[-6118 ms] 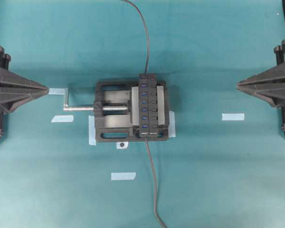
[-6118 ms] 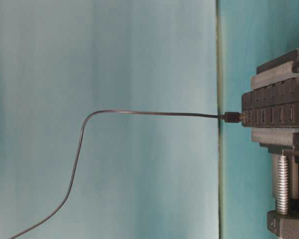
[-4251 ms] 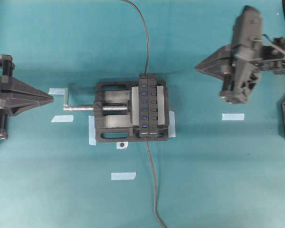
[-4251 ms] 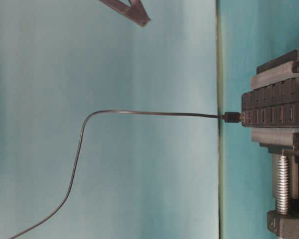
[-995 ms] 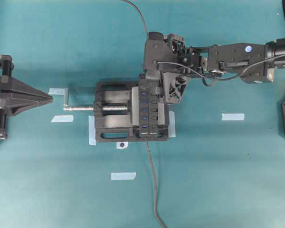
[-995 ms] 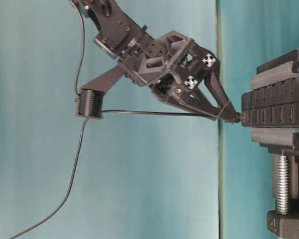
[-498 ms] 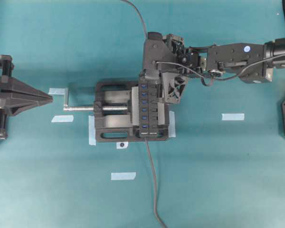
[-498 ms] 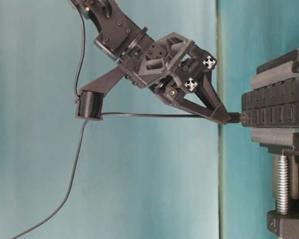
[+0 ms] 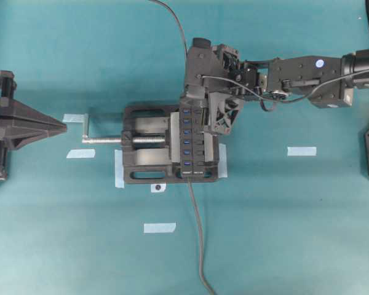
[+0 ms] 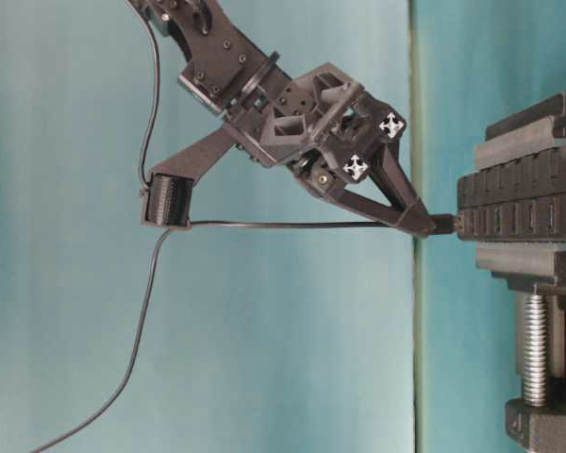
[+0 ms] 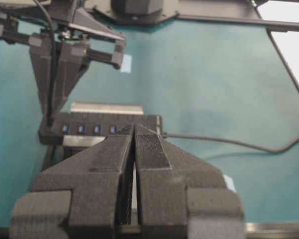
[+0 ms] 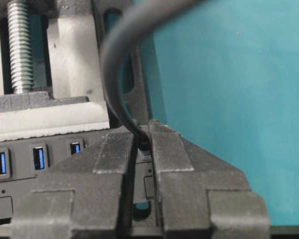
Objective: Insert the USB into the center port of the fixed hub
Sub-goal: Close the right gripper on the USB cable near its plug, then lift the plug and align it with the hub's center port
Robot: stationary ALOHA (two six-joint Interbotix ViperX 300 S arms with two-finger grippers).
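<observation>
Right claw (image 10: 424, 222) around USB (image 10: 441, 224) at vise (image 9: 141, 153)

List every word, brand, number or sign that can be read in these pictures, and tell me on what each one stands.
"VEMONT": white letters on the end of the hub, read in the table-level view.
A second, smaller white line beside it on the hub: too small to read.
White lettering on the hub's near end in the overhead view: too blurred to read.
Nothing else carries readable text.
</observation>
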